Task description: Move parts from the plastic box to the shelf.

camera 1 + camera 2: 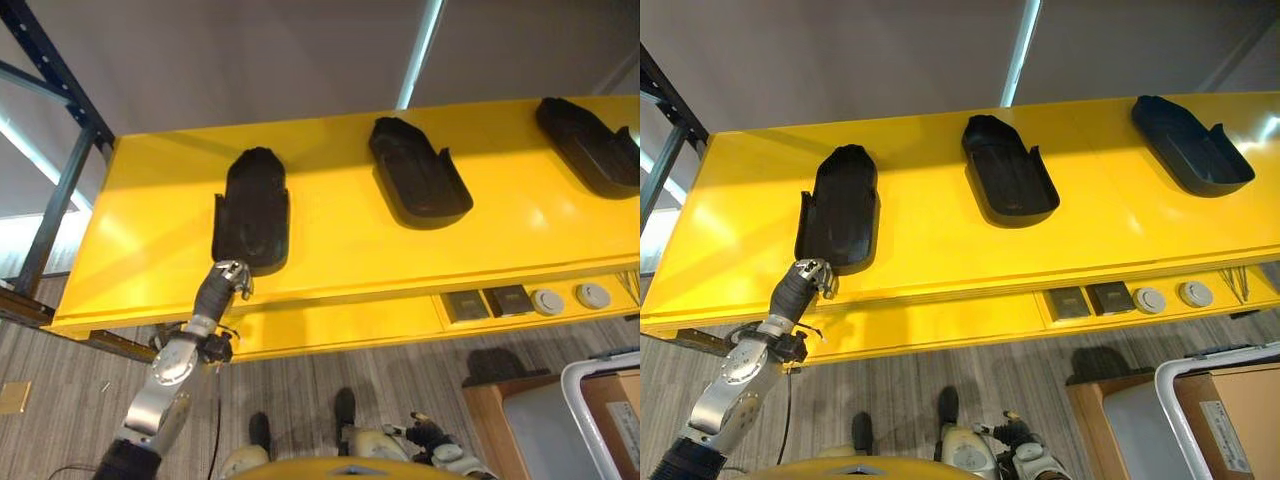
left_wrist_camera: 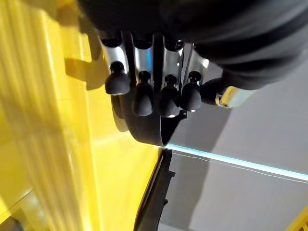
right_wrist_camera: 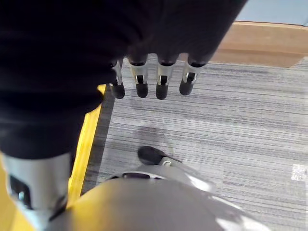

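I am holding the left hand (image 1: 232, 277) at the near end of the leftmost black part (image 1: 252, 210), over the yellow shelf (image 1: 130, 240). In the left wrist view the fingers (image 2: 143, 98) are hanging in a row, curled shut rather than relaxed, with the dark rim of the part just past their tips. Whether the tips are touching the part or sitting just clear of it, I cannot tell.

The right hand (image 3: 151, 79) is hanging idle at my side, fingers straight and slack over the grey floor, carrying nothing.

Two more black parts are lying on the same shelf: a middle part (image 1: 418, 172) and a right-hand part (image 1: 588, 145), well apart from each other in a row. The white-rimmed plastic box (image 1: 592, 400) is standing low on my right, beside a cardboard box (image 1: 1232, 415); its contents are hidden.

Judgement: the placing step for the left part is ending. The next move calls for making sure the part's near end is down and the left hand is open and clear of it, then turning toward the plastic box — its interior needs checking first.
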`<state>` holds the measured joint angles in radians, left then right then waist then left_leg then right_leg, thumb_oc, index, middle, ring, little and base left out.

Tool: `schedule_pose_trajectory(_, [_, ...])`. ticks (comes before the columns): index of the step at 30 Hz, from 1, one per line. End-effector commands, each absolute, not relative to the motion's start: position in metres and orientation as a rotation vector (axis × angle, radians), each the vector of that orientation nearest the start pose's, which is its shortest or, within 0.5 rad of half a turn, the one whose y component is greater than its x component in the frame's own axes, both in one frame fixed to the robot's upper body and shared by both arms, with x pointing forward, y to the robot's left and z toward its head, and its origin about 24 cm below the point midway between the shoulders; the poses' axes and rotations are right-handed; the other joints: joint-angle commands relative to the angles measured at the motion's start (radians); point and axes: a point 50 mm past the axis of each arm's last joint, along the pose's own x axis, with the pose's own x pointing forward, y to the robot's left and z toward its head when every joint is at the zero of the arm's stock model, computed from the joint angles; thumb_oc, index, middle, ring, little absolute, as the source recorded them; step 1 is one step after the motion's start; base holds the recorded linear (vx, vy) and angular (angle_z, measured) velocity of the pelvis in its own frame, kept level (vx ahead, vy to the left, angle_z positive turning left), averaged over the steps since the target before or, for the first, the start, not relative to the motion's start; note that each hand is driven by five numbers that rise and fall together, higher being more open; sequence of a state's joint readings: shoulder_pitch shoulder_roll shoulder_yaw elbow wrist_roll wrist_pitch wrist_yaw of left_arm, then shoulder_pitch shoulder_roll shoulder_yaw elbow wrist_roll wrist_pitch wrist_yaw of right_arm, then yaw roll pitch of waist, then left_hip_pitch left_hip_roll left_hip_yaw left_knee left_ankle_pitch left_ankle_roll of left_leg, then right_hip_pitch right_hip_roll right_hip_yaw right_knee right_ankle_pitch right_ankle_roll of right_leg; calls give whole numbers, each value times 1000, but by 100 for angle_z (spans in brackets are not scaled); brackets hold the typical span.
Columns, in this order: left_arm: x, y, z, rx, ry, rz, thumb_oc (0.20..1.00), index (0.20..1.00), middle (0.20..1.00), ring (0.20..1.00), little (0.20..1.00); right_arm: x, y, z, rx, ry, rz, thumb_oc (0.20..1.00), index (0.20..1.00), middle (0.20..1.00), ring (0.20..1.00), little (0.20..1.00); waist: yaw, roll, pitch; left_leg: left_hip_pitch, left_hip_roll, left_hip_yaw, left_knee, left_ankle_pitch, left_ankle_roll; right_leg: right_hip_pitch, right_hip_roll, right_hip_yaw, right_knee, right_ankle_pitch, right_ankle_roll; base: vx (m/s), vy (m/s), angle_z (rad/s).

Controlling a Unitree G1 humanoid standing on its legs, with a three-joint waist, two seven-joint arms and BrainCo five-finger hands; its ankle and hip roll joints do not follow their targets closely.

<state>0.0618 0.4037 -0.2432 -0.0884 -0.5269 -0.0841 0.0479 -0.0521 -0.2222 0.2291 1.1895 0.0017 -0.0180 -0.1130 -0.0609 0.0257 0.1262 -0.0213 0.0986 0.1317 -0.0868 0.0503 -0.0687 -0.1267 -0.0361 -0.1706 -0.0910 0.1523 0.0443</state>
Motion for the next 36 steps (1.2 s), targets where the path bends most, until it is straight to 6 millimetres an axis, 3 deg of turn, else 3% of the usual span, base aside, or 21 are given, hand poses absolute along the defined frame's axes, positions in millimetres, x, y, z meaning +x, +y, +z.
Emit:
schedule_pose_trajectory(1, [250, 180, 74, -129, -130, -118, 200, 200, 200, 200, 200, 126, -206, -156, -388, 1102, 3, 1000, 1000, 1000, 1000, 1000, -14, -37, 25, 2, 57, -25, 0, -63, -25, 75, -57, 10, 4, -159, 84, 8, 3, -10])
schedule_pose_trajectory(13, [267, 196, 84, -74, -178, -20, 200, 200, 200, 200, 200, 133, -209, -153, -387, 1077, -14, 1000, 1000, 1000, 1000, 1000, -24, -45, 32, -39, 61, -9, 0, -56, -25, 26, -50, 22, 4, -152, 84, 10, 0, -4])
schedule_pose_trajectory(21, [267, 194, 84, -84, -182, -23, 200, 200, 200, 200, 200, 130, -210, -154, -387, 1090, -19, 1000, 1000, 1000, 1000, 1000, -22, -43, 32, -14, 59, -9, 0, -64, -24, 52, -51, 19, 4, -162, 81, 12, 0, -4])
schedule_pose_trajectory(29, [244, 188, 90, -115, -223, -79, 200, 200, 200, 200, 200, 128, -215, -155, -394, 1108, -33, 1000, 1000, 1000, 1000, 1000, 13, -24, 27, 61, 52, -31, 0, -82, -22, 152, -66, -16, 4, -187, 80, 1, -4, 7])
schedule_pose_trajectory(36, [222, 203, 97, -67, -257, -23, 200, 200, 200, 200, 200, 123, -230, -155, -500, 1170, -4, 1000, 1000, 1000, 1000, 1000, 82, -11, -16, 120, 40, -81, 5, -90, -18, 251, -79, -63, 4, -216, 74, -12, -1, 22])
